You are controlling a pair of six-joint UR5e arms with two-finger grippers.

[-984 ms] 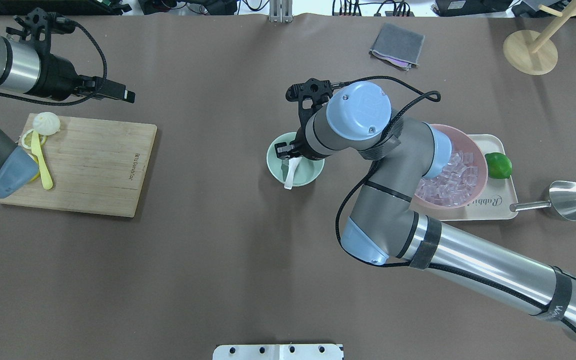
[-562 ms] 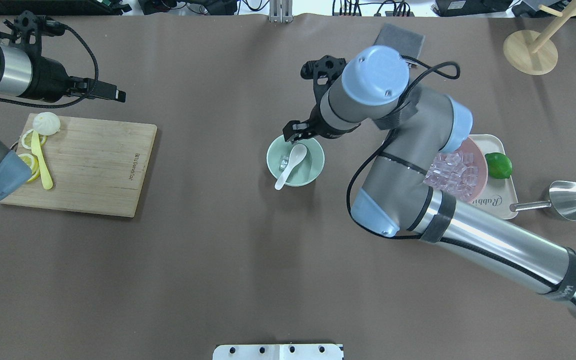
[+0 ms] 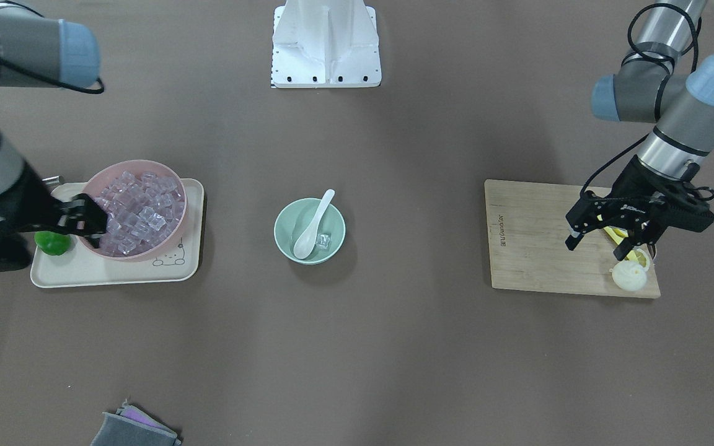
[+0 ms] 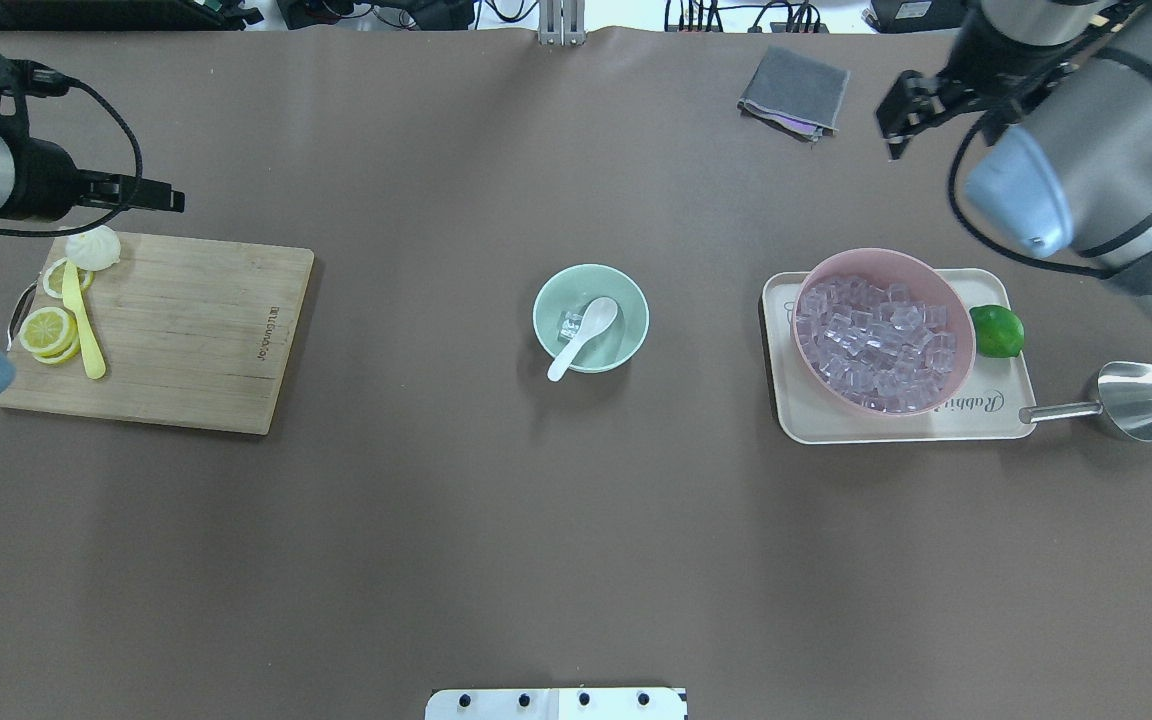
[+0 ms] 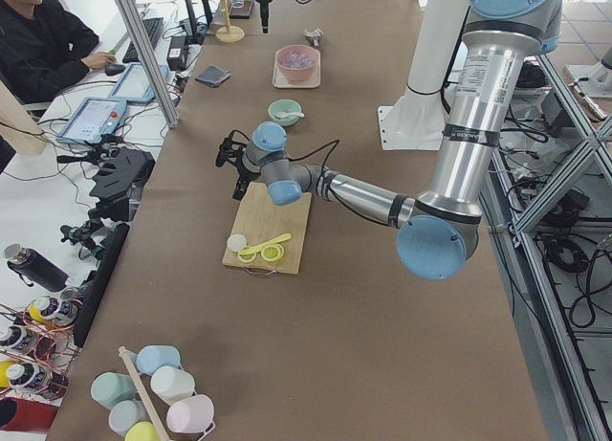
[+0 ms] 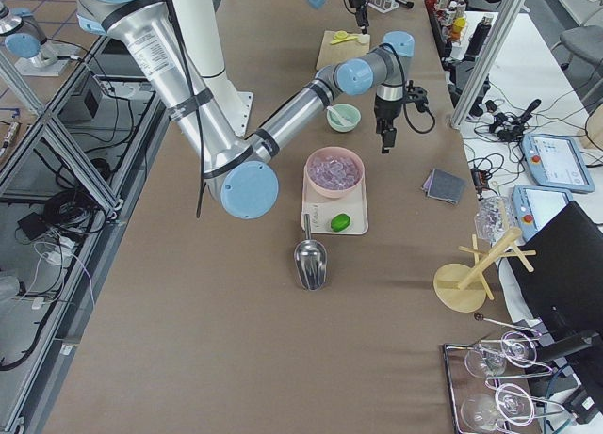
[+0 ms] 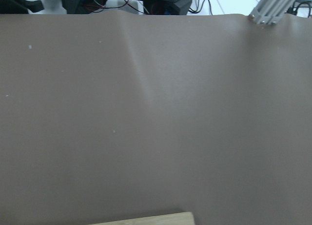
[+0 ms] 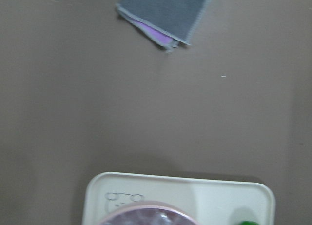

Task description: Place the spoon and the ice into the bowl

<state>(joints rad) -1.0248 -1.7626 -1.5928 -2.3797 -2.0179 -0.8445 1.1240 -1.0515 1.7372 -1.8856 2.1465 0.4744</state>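
The mint-green bowl (image 4: 628, 300) stands mid-table and also shows in the front view (image 3: 286, 238). The white spoon (image 4: 586, 332) lies in it, scoop inside and handle over the near rim. One clear ice cube (image 4: 571, 322) lies beside the scoop; both show in the front view, spoon (image 3: 312, 228) and cube (image 3: 324, 241). My right gripper (image 4: 901, 135) is open and empty, far off to the back right, above the table near the grey cloth. My left gripper (image 3: 594, 249) is open and empty, above the cutting board's end.
A pink bowl (image 4: 946, 290) heaped with ice cubes stands on a cream tray (image 4: 796, 420) with a lime (image 4: 996, 330); a metal scoop (image 4: 1136, 398) lies beside it. A cutting board (image 4: 186, 330) holds lemon slices (image 4: 44, 330) and a yellow utensil (image 4: 86, 345). A grey cloth (image 4: 794, 90) lies at the back.
My right gripper let go of the ice cube in the bowl, then rose and swung away to the back right. My left arm drew back to the left.
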